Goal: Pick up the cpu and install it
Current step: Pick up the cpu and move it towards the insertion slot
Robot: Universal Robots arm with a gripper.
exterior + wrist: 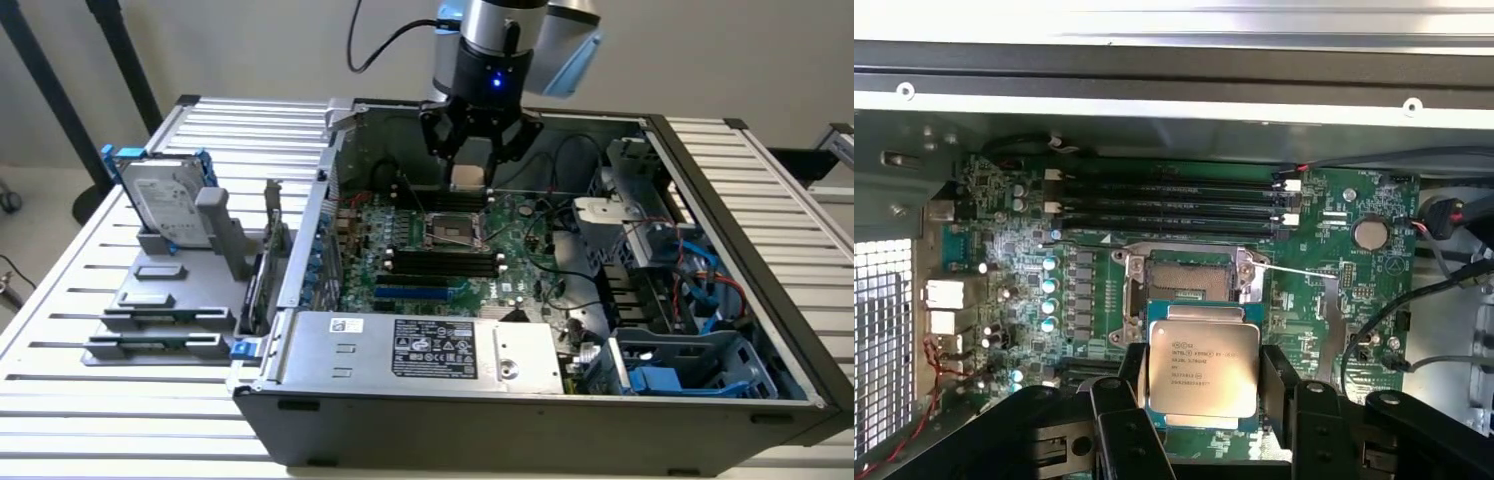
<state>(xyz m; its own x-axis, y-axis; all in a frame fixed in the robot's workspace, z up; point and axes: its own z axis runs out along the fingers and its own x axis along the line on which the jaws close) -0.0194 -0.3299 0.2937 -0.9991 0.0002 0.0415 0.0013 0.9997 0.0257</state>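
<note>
Black fingers (1116, 420) clamped on flat square silver-grey metal cpu (1202, 368), hovering at 12 o'clock of the open metal-framed motherboard socket (461, 232) in exterior view. Risk: tilt or offset could bend socket pins.

The cpu (1203, 366) reads Intel Xeon on its lid. Print on the power supply label (434, 349) is too small to read

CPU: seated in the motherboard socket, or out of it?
Out. The gripper holds the cpu above the motherboard; the socket shows empty.
</note>
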